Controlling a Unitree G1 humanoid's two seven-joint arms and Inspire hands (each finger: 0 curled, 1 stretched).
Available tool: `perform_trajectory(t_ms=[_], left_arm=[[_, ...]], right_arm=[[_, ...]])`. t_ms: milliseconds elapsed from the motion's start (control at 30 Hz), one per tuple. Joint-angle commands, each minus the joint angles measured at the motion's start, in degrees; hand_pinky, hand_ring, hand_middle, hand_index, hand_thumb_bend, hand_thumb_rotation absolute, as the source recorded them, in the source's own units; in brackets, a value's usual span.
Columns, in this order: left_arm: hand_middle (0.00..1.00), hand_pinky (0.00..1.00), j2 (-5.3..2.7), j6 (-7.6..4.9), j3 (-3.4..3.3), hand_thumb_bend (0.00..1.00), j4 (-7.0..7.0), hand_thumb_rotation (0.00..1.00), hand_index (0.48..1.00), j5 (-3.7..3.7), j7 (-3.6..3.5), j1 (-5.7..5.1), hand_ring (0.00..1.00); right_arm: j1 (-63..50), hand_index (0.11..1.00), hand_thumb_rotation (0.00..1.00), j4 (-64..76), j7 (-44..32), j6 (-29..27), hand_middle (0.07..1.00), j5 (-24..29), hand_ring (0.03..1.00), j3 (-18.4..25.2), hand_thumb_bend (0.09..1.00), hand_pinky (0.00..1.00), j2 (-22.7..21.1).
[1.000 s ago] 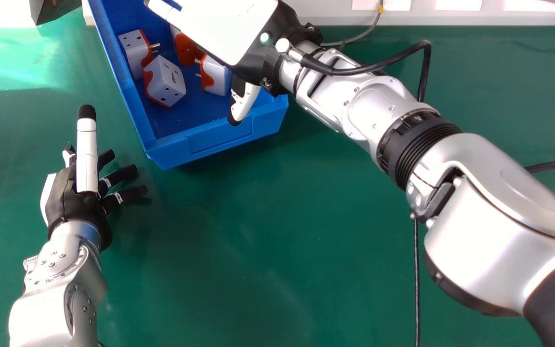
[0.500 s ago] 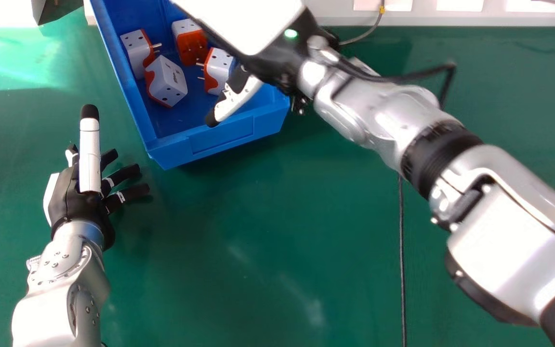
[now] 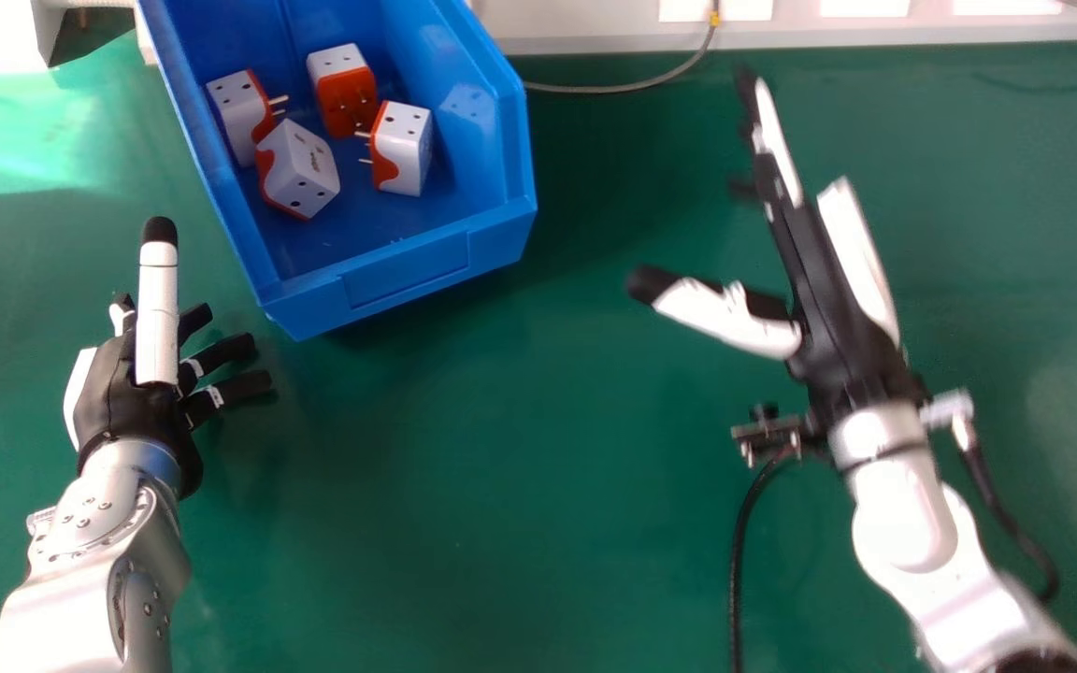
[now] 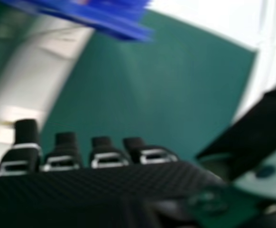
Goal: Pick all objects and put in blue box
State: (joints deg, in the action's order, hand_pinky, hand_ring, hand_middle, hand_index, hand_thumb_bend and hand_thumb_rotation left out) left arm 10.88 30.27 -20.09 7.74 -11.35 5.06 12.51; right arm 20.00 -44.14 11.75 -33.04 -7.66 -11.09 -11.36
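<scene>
Plug adapters (image 3: 303, 176), x4: all placed inside blue box (image 3: 408, 271). Prob. light, rigid, slightly slippery; best gripped by white sides (image 3: 413, 161), pins (image 3: 278, 100) avoided. R. hand (image 3: 842, 346): spread wide, empty, right of box. L. hand (image 3: 132, 397): left of box.

You can count four plugs (image 3: 303, 168) in view, and you have just one box (image 3: 408, 271). For hands, you get two: one left hand (image 3: 118, 383) and one right hand (image 3: 828, 336). You also have a single table (image 3: 501, 486)
</scene>
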Motion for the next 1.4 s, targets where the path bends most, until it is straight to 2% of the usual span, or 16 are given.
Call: perform_trajectory(t_ms=[0, 67, 133, 267, 367, 433, 500, 600, 700, 833, 933, 1000, 1067, 1167, 1267, 1367], left_arm=[[0.9, 0.65, 0.47, 0.81, -0.5, 0.82, 0.89, 0.94, 1.0, -0.29, -0.32, -1.1, 0.76], [0.9, 0.65, 0.74, 0.25, -0.71, 0.82, 1.66, 0.94, 0.999, -0.3, -0.71, -0.88, 0.76], [0.9, 0.65, 0.99, -0.4, -0.88, 0.82, 2.49, 0.94, 0.999, -0.26, -1.17, -0.74, 0.76], [0.9, 0.65, 1.77, -0.77, -0.66, 0.84, 3.6, 0.93, 0.993, 0.2, -1.36, -0.39, 0.76], [0.9, 0.66, 1.82, -0.93, -0.58, 0.85, 3.0, 0.93, 0.99, 0.2, -1.49, -0.95, 0.76], [0.9, 0.66, 1.79, -1.31, -0.45, 0.85, 3.16, 0.93, 0.989, 0.33, -1.52, -1.07, 0.76], [0.9, 0.66, 1.54, -1.71, -0.05, 0.85, 3.4, 0.93, 0.988, 0.58, -1.43, -1.03, 0.76], [0.9, 0.66, 1.46, -2.45, 0.22, 0.85, 4.69, 0.93, 0.988, 0.68, -1.74, -0.76, 0.76], [0.9, 0.66, 1.38, -3.44, -0.02, 0.85, 6.09, 0.93, 0.988, 0.24, -2.04, -0.67, 0.76], [0.91, 0.66, 0.97, -3.03, 0.25, 0.85, 4.95, 0.93, 0.988, 0.05, -1.96, -1.12, 0.76], [0.91, 0.66, 1.02, -1.55, 0.34, 0.85, 2.66, 0.93, 0.988, -0.1, -1.86, -1.74, 0.76], [0.91, 0.66, 1.0, -1.05, 0.42, 0.85, 2.14, 0.93, 0.988, 0.05, -1.71, -1.8, 0.76], [0.91, 0.66, 0.91, -0.98, 0.67, 0.85, 2.35, 0.93, 0.989, 0.34, -1.54, -1.52, 0.76], [0.9, 0.65, 1.2, -1.23, 0.83, 0.85, 3.5, 0.93, 0.99, 0.39, -1.72, -0.86, 0.76], [0.9, 0.65, 1.3, -0.74, 0.72, 0.85, 2.77, 0.93, 0.99, 0.1, -1.81, -1.08, 0.76], [0.9, 0.65, 1.35, -0.6, 0.72, 0.85, 2.78, 0.93, 0.99, 0.18, -1.71, -0.95, 0.75]], right_arm=[[2.7, 0.999, 0.92, -0.2, -3.2, 2.7, 0.987, 5.6, 0.943, 4.2, 0.824, 0.77, 2.7], [4.0, 0.999, 0.93, 0.3, -7.2, 7.2, 0.982, 11.4, 0.933, 7.7, 0.81, 0.75, 5.1], [4.7, 0.999, 0.93, 0.4, -8.6, 9.6, 0.982, 13.1, 0.933, 9.5, 0.81, 0.75, 6.3], [5.1, 1.0, 0.97, 1.3, -9.3, 12.6, 0.989, 12.2, 0.944, 10.7, 0.808, 0.77, 7.1], [4.5, 1.0, 0.99, 2.0, -10.3, 12.1, 0.996, 10.7, 0.951, 10.5, 0.797, 0.78, 6.8], [4.2, 1.0, 0.99, 2.5, -10.7, 12.4, 0.998, 10.4, 0.954, 10.8, 0.795, 0.78, 6.8], [4.4, 1.0, 1.0, 2.2, -10.9, 12.7, 0.999, 10.1, 0.955, 11.1, 0.794, 0.78, 6.8], [4.7, 1.0, 1.0, 0.9, -11.3, 13.0, 0.998, 9.5, 0.954, 11.5, 0.798, 0.78, 6.7], [4.5, 1.0, 1.0, 1.0, -11.5, 13.3, 0.998, 9.2, 0.953, 11.8, 0.803, 0.78, 6.6], [3.4, 1.0, 1.0, 2.7, -12.2, 13.7, 0.998, 9.2, 0.953, 12.2, 0.818, 0.78, 6.4], [2.9, 1.0, 1.0, 4.7, -12.5, 14.4, 0.998, 8.9, 0.951, 12.1, 0.83, 0.77, 6.3], [3.0, 1.0, 1.0, 4.5, -12.4, 14.3, 0.998, 8.5, 0.948, 11.9, 0.848, 0.76, 6.3], [2.9, 1.0, 1.0, 4.2, -12.3, 13.9, 0.998, 7.8, 0.946, 11.6, 0.854, 0.76, 6.4], [2.7, 1.0, 1.0, 3.9, -12.2, 12.8, 0.997, 6.4, 0.948, 11.3, 0.855, 0.77, 6.0], [3.1, 1.0, 1.0, 3.1, -11.6, 12.1, 0.994, 5.1, 0.946, 11.4, 0.842, 0.77, 5.7], [3.1, 1.0, 1.0, 2.7, -9.7, 11.1, 0.992, 2.7, 0.944, 10.8, 0.839, 0.77, 5.8]])
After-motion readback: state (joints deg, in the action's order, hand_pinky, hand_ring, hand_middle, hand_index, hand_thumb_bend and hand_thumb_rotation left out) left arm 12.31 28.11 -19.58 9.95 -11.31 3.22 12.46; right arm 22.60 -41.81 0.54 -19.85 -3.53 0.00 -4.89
